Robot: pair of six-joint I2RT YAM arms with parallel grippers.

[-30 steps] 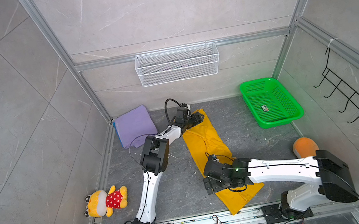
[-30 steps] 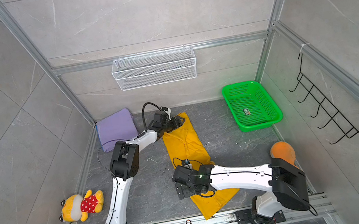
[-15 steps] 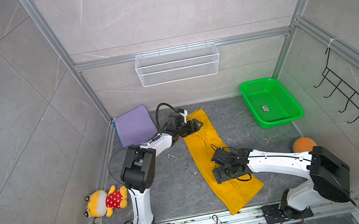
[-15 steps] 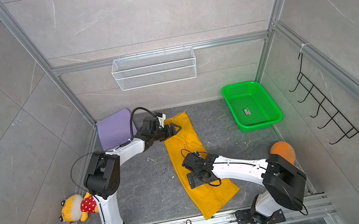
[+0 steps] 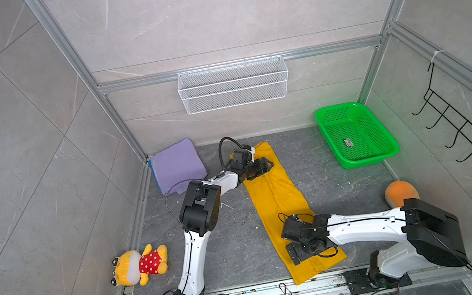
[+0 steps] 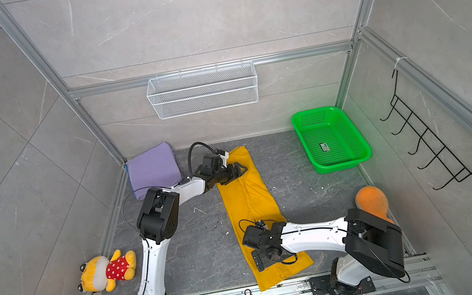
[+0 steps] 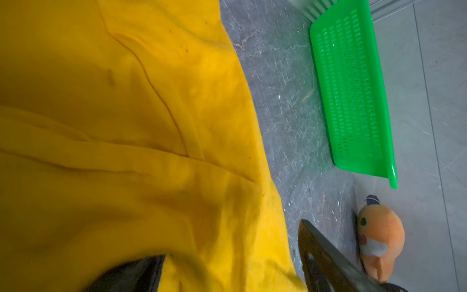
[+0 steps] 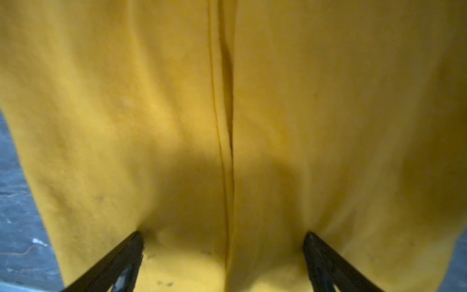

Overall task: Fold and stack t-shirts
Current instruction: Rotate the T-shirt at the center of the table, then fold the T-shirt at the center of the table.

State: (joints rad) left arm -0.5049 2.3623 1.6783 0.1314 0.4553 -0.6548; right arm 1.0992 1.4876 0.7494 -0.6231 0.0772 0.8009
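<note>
On the dark marbled tabletop [image 5: 331, 177], mid-fold on the mustard-yellow t-shirt [image 5: 280, 199] lying centre as a long strip, with left gripper [image 5: 265, 164] parted at its far end and right gripper [image 8: 223, 240] splayed wide near its near hem; next, likely pinching cloth for an end-to-end fold.

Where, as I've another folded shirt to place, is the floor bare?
Bare: floor between yellow shirt and green basket; also between left arm and dotted plush toy. Crowded: the yellow shirt, under the left claw and right claw, and the far corner holding the lavender shirt.
</note>
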